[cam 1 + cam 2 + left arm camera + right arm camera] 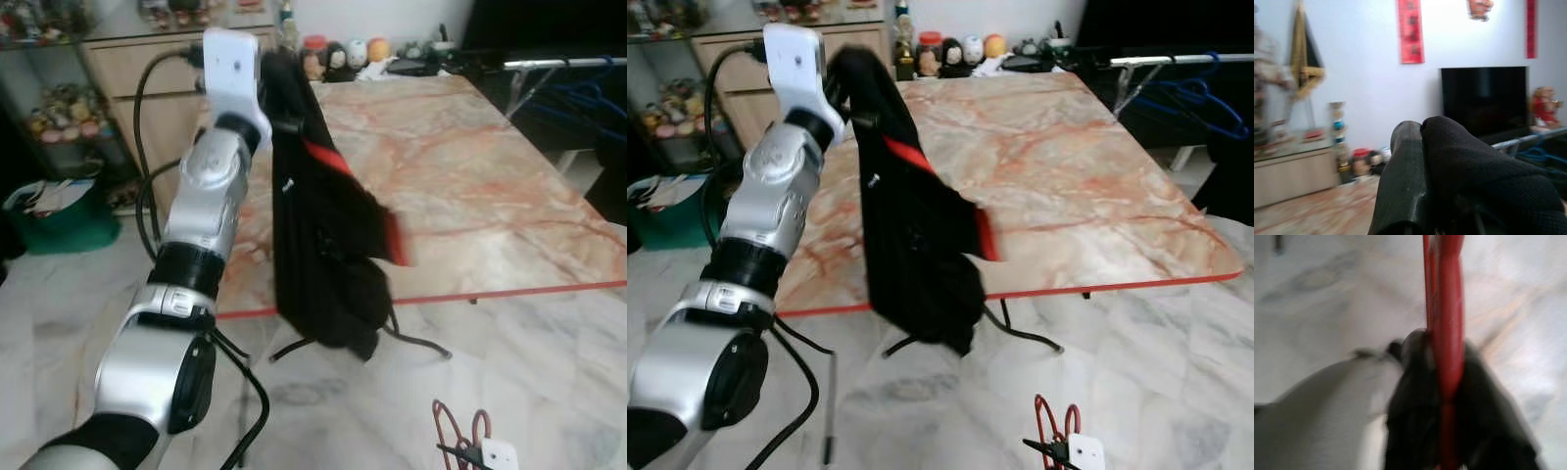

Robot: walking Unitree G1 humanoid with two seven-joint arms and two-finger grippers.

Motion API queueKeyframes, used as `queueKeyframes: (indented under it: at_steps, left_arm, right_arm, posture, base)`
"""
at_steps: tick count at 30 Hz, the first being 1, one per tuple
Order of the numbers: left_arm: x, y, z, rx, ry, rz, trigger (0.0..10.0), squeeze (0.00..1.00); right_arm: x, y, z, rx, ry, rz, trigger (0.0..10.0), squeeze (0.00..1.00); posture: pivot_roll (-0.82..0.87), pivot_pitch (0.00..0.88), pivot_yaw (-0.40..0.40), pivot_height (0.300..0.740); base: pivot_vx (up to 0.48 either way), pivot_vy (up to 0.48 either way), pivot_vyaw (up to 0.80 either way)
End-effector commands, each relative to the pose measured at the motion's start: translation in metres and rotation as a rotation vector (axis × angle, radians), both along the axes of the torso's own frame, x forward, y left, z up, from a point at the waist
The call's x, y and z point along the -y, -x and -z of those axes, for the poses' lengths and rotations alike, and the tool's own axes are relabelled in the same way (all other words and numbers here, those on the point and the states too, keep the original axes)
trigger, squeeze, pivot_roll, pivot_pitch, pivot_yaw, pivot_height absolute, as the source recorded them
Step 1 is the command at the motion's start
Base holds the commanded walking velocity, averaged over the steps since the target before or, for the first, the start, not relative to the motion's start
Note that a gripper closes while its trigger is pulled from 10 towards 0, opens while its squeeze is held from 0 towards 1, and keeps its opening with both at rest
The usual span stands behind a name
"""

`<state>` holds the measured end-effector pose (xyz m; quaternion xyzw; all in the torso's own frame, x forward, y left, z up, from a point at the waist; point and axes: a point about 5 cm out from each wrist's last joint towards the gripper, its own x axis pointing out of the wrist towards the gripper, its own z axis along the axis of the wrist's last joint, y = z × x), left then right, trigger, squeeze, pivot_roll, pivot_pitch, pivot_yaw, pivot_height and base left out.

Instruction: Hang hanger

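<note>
Left arm [196, 255] raised, its claw [1422, 166] pinched closed; right claw [1442, 391] low, clamped tight.

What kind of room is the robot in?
Probably a home living or dining room. There is a marble-topped table, a television by the wall, and a wooden cabinet with jars and small figures nearby.

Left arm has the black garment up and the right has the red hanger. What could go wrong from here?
1. The black garment is only pinched in the left end effector, bunched and hanging low, so it could slide off onto the floor.
2. Its hem hangs at the marble table edge and could snag there.
3. The red hanger sits low in the right end effector, far from the garment; the grip looks narrow, so it might twist.
</note>
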<state>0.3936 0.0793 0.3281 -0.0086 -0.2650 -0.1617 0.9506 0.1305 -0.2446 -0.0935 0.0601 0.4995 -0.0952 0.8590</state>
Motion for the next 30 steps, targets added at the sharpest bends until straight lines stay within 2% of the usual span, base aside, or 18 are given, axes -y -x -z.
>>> queueKeyframes:
  at_steps: [1,2,3,4,6,7,8,12,14,21,22,23,30]
  left_arm:
    - [-0.002,0.001,-0.005,0.025,0.003,-0.012,10.0,0.00]
    - [-0.001,0.000,-0.001,0.015,0.000,-0.006,10.0,0.00]
    - [0.000,0.000,0.013,-0.030,-0.004,0.008,10.0,0.00]
    - [0.000,0.000,0.013,-0.030,-0.004,0.008,10.0,0.00]
    - [0.001,0.004,0.036,-0.089,-0.014,0.048,10.0,0.00]
    - [0.001,0.004,0.036,-0.089,-0.014,0.048,10.0,0.00]
    - [0.000,0.008,0.055,-0.136,-0.020,0.067,10.0,0.00]
    - [-0.006,0.022,0.099,-0.265,-0.029,0.080,10.0,0.00]
    - [-0.006,0.036,0.127,-0.343,-0.080,0.102,10.0,0.00]
    - [0.001,0.066,0.160,-0.453,-0.166,0.195,10.0,0.00]
    - [0.001,0.066,0.160,-0.453,-0.166,0.195,10.0,0.00]
    - [0.003,0.074,0.169,-0.486,-0.183,0.225,10.0,0.00]
    - [0.012,0.089,0.184,-0.549,-0.250,0.284,10.0,0.00]
  right_arm:
    - [-0.001,-0.003,-0.001,0.012,-0.002,0.014,10.0,0.00]
    - [-0.001,-0.003,-0.001,0.012,-0.003,0.015,10.0,0.00]
    - [-0.001,-0.003,-0.001,0.010,-0.002,0.013,10.0,0.00]
    - [-0.001,-0.003,-0.001,0.010,-0.002,0.013,10.0,0.00]
    - [-0.001,-0.002,0.000,0.005,-0.002,0.010,10.0,0.00]
    - [-0.001,-0.002,0.000,0.005,-0.002,0.010,10.0,0.00]
    - [-0.001,-0.001,0.000,0.003,-0.002,0.008,10.0,0.00]
    - [-0.001,0.000,0.000,-0.004,0.000,0.003,10.0,0.00]
    - [0.000,0.000,0.000,-0.010,0.004,-0.005,10.0,0.00]
    - [0.000,0.001,0.000,-0.014,0.007,-0.014,10.0,0.00]
    - [0.000,0.001,0.000,-0.014,0.007,-0.014,10.0,0.00]
    - [0.000,0.001,0.000,-0.015,0.007,-0.016,10.0,0.00]
    - [0.000,0.002,0.001,-0.022,0.010,-0.025,10.0,0.00]
  posture:
    - [-0.01,0.000,0.007,0.740]
    - [-0.01,0.000,0.007,0.740]
    - [-0.01,0.000,0.007,0.740]
    - [-0.01,0.000,0.007,0.740]
    - [-0.01,0.000,0.007,0.740]
    - [-0.01,0.000,0.007,0.740]
    - [-0.01,0.000,0.007,0.740]
    - [0.00,0.000,0.004,0.740]
    - [0.00,0.000,0.003,0.740]
    - [0.00,0.000,0.005,0.740]
    - [0.00,0.000,0.005,0.740]
    - [0.00,0.000,0.009,0.740]
    - [0.00,0.000,0.011,0.740]
  base:
    - [0.435,0.000,0.00]
    - [0.435,0.000,0.00]
    - [0.409,0.000,0.00]
    - [0.409,0.000,0.00]
    - [0.000,0.000,0.00]
    - [0.000,0.000,0.00]
    - [0.000,0.000,0.00]
    - [0.000,0.000,0.00]
    - [0.000,0.000,0.00]
    - [0.000,0.000,0.00]
    - [0.000,0.000,0.00]
    - [0.000,0.000,0.00]
    - [0.000,0.000,0.00]
